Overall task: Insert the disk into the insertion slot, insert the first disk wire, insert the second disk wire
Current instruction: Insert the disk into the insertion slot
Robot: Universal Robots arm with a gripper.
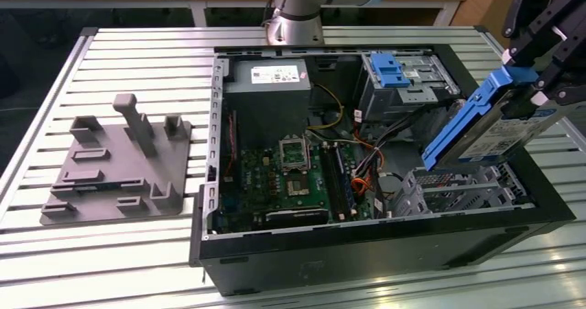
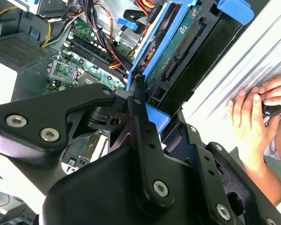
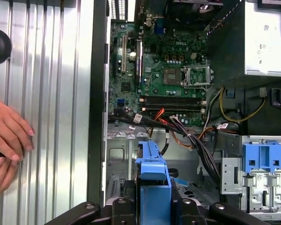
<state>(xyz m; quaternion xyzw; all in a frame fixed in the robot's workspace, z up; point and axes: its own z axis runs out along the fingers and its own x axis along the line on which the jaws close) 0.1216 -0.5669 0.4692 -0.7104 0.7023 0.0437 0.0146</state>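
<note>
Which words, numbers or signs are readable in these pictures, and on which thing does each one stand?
No text can be quoted with confidence.
White label on the disk, held in the gripper: print too small to read.
White label on the power supply: print too small to read.
Motherboard: white lettering, too small to read reliably.

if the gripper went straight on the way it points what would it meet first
Probably the slot: the gripper holds the disk tilted, its lower end aimed at the slot's mouth. Depth is unclear, so it may be off to one side.
</note>
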